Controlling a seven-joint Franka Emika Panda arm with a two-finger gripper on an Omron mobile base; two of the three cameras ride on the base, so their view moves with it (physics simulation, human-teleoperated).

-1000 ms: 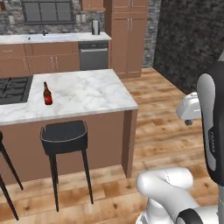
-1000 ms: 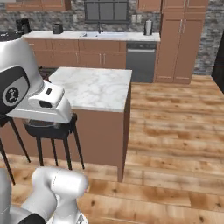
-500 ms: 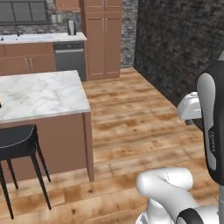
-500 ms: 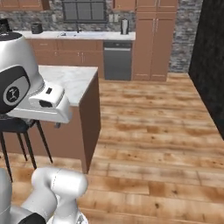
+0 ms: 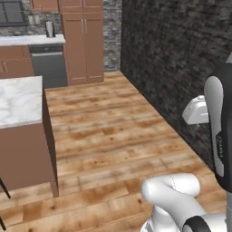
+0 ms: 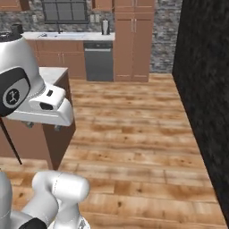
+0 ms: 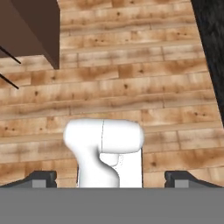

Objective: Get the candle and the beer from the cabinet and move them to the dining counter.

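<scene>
- The dining counter [image 5: 18, 97] stands at the left of the left base view, and we see only its near right corner of white marble with the brown wood side below. In the right base view a small piece of it [image 6: 53, 74] shows behind the robot's arm.
- The candle we cannot find in these pictures, so we cannot say where it is. The beer stands on the counter in an earlier picture, and a wall cabinet shows at the top edge, left of the tall pantry cabinets.
- The gripper [image 7: 110, 177] points down at the wooden floor [image 7: 131, 78]. Its two dark tips stand far apart at the bottom of the hand view, and we see nothing between them, so we judge it spread and empty.
- What could go wrong, in our judgement: the dark stone wall [image 5: 181, 59] is close on the right, and the counter corner is close on the left. If the base drives or turns carelessly, the raised arm may hit one of them.
- Another risk is that the robot looks for the cabinet in the wrong place. The tall pantry cabinets [image 5: 84, 41] stand far ahead, and they are not the right one.
- Other things around: a dishwasher [image 6: 99, 60] under the far counter, a window [image 6: 65, 11] above the sink, and thin black stool legs [image 7: 9, 57] beside the counter.
</scene>
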